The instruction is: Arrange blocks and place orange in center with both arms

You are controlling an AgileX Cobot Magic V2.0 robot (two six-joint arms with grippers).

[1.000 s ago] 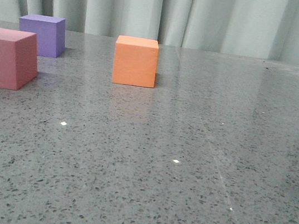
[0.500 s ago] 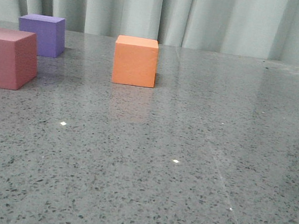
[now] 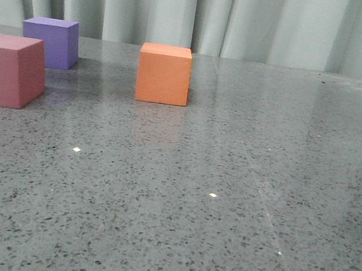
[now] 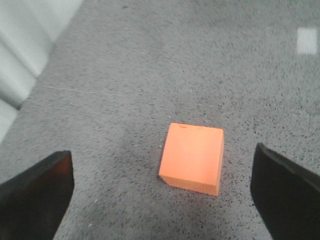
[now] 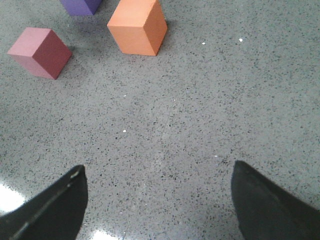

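The orange cube (image 3: 164, 74) stands on the grey speckled table, left of centre toward the back. The pink-red cube (image 3: 7, 70) sits at the left edge, and the purple cube (image 3: 52, 41) is behind it. No arm shows in the front view. My left gripper (image 4: 162, 195) is open and empty, high above the orange cube (image 4: 192, 157), which lies between its fingers in that view. My right gripper (image 5: 159, 192) is open and empty over bare table; the orange cube (image 5: 137, 26), pink-red cube (image 5: 40, 52) and purple cube (image 5: 81, 5) lie well beyond it.
A pale pleated curtain (image 3: 206, 13) hangs behind the table's far edge. The grey table (image 3: 225, 203) runs bare across the front and right. Small bright light reflections dot its surface.
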